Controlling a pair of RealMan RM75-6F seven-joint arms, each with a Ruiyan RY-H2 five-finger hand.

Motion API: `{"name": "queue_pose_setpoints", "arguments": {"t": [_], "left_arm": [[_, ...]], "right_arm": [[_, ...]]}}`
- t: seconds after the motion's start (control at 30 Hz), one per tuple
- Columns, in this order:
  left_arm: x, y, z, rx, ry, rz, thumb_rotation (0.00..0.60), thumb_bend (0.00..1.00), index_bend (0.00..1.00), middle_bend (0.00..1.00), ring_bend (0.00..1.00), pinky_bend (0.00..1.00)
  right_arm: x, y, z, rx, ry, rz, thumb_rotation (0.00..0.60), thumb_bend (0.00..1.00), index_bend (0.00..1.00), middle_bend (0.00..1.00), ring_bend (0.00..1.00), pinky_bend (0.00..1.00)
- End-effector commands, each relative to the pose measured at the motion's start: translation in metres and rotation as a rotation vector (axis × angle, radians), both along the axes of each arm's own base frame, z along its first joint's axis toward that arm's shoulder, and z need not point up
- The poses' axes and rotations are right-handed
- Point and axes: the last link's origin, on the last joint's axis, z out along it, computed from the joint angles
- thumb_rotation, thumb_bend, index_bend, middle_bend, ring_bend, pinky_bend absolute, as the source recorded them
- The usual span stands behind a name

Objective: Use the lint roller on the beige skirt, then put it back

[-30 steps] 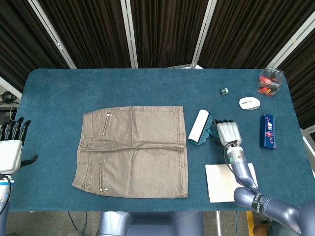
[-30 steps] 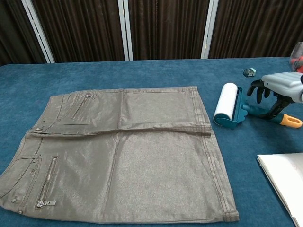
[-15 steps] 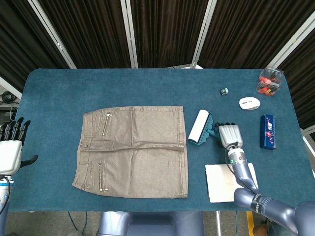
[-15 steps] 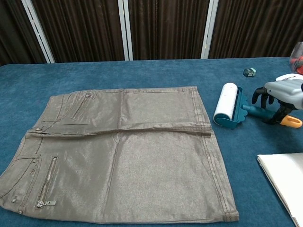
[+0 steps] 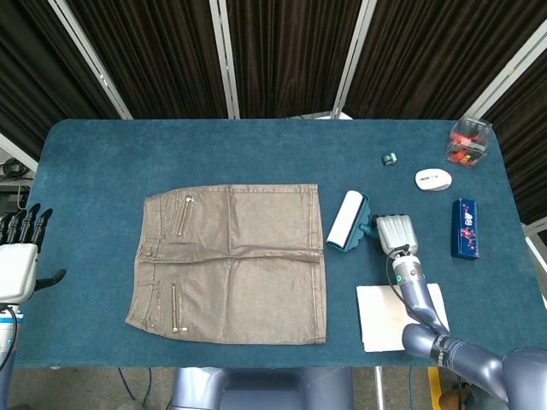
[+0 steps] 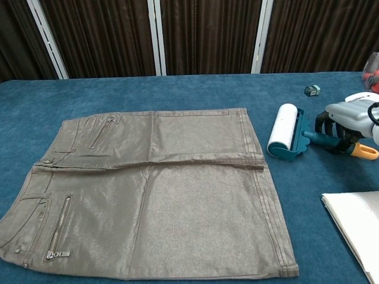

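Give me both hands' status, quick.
Left hand: open, holding nothing.
Right hand: curled over the lint roller handle; firm grip cannot be told.

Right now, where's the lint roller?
The lint roller lies on the table just right of the beige skirt, with the right robot hand over its handle.

Blue table (image 5: 256,154) carries beige skirt (image 5: 231,260), lint roller (image 5: 346,220), white paper (image 5: 385,318), mouse (image 5: 433,179), blue box (image 5: 464,228)

Beige skirt (image 5: 231,260), teal-and-white lint roller (image 5: 347,221), blue table (image 5: 256,154)
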Motion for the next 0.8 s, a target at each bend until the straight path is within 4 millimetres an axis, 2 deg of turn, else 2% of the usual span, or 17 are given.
{"name": "queue_pose_setpoints", "arguments": {"t": [0.03, 0.13, 0.23, 0.57, 0.63, 0.8], "left_arm": [[0.000, 0.000, 0.000, 0.000, 0.000, 0.000, 0.600, 0.00, 0.00, 0.00, 0.00, 0.00], [0.000, 0.000, -0.001, -0.004, 0.000, 0.003, 0.600, 0.00, 0.00, 0.00, 0.00, 0.00], [0.000, 0.000, -0.001, -0.007, -0.001, 0.003, 0.600, 0.00, 0.00, 0.00, 0.00, 0.00], [0.002, -0.001, 0.000, -0.010, -0.014, -0.005, 0.600, 0.00, 0.00, 0.00, 0.00, 0.00], [0.002, -0.001, 0.001, -0.011, -0.016, -0.007, 0.600, 0.00, 0.00, 0.00, 0.00, 0.00], [0.002, -0.001, 0.001, -0.013, -0.020, -0.008, 0.600, 0.00, 0.00, 0.00, 0.00, 0.00]], "right_arm": [[0.001, 0.000, 0.003, -0.021, 0.011, 0.032, 0.600, 0.56, 0.55, 0.61, 0.53, 0.53], [0.002, 0.002, 0.008, -0.023, 0.012, 0.062, 0.600, 0.63, 0.57, 0.63, 0.54, 0.55], [0.001, 0.004, 0.015, -0.025, 0.019, 0.089, 0.600, 0.65, 0.57, 0.63, 0.54, 0.55], [0.005, 0.015, 0.062, -0.037, 0.000, 0.207, 0.600, 0.72, 0.57, 0.63, 0.54, 0.55], [0.009, 0.015, 0.069, -0.025, -0.009, 0.222, 0.600, 0.74, 0.57, 0.63, 0.54, 0.55], [0.036, 0.011, 0.084, 0.061, -0.056, 0.304, 0.600, 0.74, 0.57, 0.63, 0.54, 0.55]]}}
